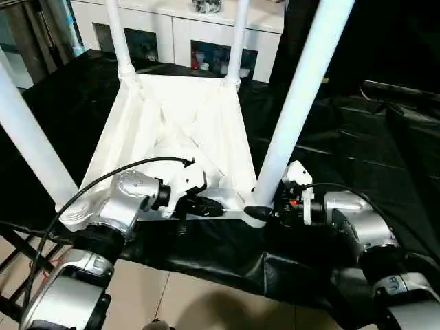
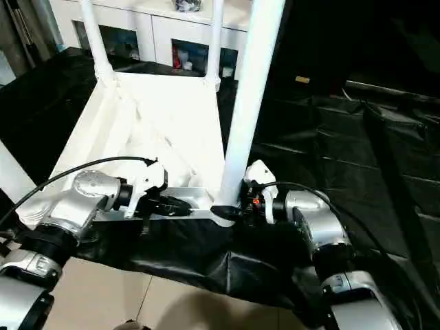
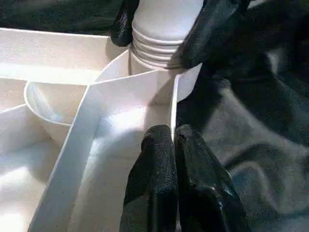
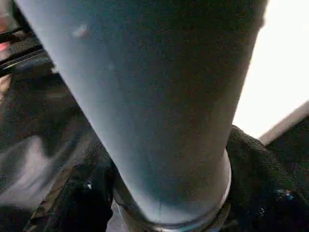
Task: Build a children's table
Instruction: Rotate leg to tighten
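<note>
A black sheet [image 1: 344,151] is spread over a work table, and the children's table [image 1: 179,124] is laid upside down on it, its ribbed underside turned up and 4 legs standing up from its corner sockets. Its near edge is close to the sheet's near edge, and its far end is pointed toward a white cabinet [image 1: 179,27] beyond the sheet's far edge. The 2 far legs [image 1: 118,38] are seen seated at the far corners. The near-right leg [image 1: 302,96] is raised from the near-right corner socket, and the near-left leg [image 1: 27,137] from the near-left corner.

The right tool [image 1: 269,210] is placed at the base of the near-right leg. In the left wrist view, a black finger [image 3: 212,29] is seen on each side of the leg's ribbed foot, just above the socket; the jaws are set apart around it, but whether they are pressed onto it cannot be told.

The left tool [image 1: 212,205] is laid against the table's near edge rail, just left of that socket. Its fingers [image 3: 159,174] are drawn together, with the thin white wall of the rail pinched between them.
</note>
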Available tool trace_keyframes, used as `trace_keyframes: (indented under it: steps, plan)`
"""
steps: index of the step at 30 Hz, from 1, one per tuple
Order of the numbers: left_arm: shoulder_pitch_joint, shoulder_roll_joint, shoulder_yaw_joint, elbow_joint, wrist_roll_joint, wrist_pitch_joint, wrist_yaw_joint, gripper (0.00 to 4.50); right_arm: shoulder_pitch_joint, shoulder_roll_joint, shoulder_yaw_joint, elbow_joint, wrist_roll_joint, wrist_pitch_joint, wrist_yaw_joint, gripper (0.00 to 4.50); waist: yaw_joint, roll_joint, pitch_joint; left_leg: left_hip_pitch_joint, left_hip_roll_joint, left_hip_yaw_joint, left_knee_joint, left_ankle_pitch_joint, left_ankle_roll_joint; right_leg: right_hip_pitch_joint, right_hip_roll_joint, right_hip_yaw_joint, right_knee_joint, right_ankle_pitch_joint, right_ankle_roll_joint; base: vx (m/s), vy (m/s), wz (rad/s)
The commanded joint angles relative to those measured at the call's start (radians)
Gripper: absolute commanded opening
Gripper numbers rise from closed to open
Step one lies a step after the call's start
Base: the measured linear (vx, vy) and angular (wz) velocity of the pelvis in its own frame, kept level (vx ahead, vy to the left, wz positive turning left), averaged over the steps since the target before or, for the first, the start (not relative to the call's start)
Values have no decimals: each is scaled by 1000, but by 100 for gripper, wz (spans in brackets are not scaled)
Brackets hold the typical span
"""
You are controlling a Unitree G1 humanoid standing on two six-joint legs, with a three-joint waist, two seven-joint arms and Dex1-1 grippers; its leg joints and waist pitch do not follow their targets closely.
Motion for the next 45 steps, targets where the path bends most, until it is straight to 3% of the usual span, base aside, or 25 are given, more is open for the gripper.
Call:
trace_keyframes:
  steps: [1, 9, 12, 13, 14, 15, 22, 27, 31, 35, 38, 45]
  plan:
    - [-18, -71, -4, 14, 3, 29, 93, 0, -11, 54, 18, 28, -19, -3, -88, 272, -8, -7, -52, 17, 37, -19, -73, -272, 5, 32, -75, 49, -89, -367, -167, 0, 0, 0]
    - [-66, -186, 2, 42, 33, 89, 301, 0, -84, 206, -85, 197, -49, 5, -582, 271, -36, -5, -53, 16, 32, -23, -74, -292, -14, 30, -75, 47, -98, -412, -150, 0, 0, 0]
    - [-68, -210, -8, 35, 40, 95, 314, 0, -96, 242, -105, 214, -38, 5, -631, 271, -38, -3, -56, 15, 32, -21, -72, -279, -3, 31, -71, 49, -94, -358, -157, 0, 0, 0]
    - [-65, -213, -15, 30, 46, 96, 311, 0, -95, 247, -95, 213, -47, -6, -621, 271, -38, -3, -57, 13, 32, -21, -72, -268, 3, 34, -70, 49, -91, -324, -164, 0, 0, 0]
    - [-63, -215, -22, 27, 51, 96, 309, 0, -95, 250, -84, 215, -56, -22, -614, 326, -38, -3, -57, 11, 31, -20, -72, -262, 7, 36, -70, 49, -89, -306, -167, 0, 0, 0]
    - [-60, -216, -30, 24, 52, 99, 305, 0, -97, 255, -74, 215, -57, -44, -580, 340, -38, 0, -58, 12, 32, -19, -71, -257, 10, 35, -70, 49, -87, -278, -176, 0, 0, 0]
    - [-38, -163, -39, -6, 36, 101, 201, 0, -81, 182, -19, 157, -54, -54, -371, 395, -34, -2, -59, 9, 32, -16, -69, -235, 40, 42, -69, 49, -83, -231, -195, 0, 0, 0]
    - [-19, -113, -53, -29, 23, 94, 104, 0, -40, 106, 30, 83, -44, -61, -160, 395, -28, -2, -61, 8, 34, -15, -67, -194, 61, 47, -68, 50, -72, -148, -224, 0, 0, 0]
    - [-4, -61, -62, -45, 11, 78, 7, 0, -15, 35, 60, 30, -29, -48, 0, 395, -22, -2, -59, 10, 36, -14, -67, -205, 69, 48, -69, 49, -74, -162, -230, 0, 0, 0]
    - [8, -11, -64, -68, -4, 74, -100, 0, 7, -17, 85, -20, -11, -20, 128, 395, -16, -2, -56, 13, 40, -13, -69, -229, 52, 44, -68, 47, -76, -214, -225, 0, 0, 0]
    - [12, 10, -64, -70, -11, 66, -138, 0, 12, -24, 88, -37, -3, -5, 161, 362, -12, 0, -56, 14, 40, -14, -70, -238, 40, 43, -69, 47, -77, -241, -217, 0, 0, 0]
    - [9, 25, -62, -65, -17, 65, -151, 0, 25, -28, 100, -73, 8, 27, 199, 292, -4, 1, -59, 15, 40, -13, -69, -219, 34, 43, -69, 48, -73, -206, -221, 0, 0, 0]
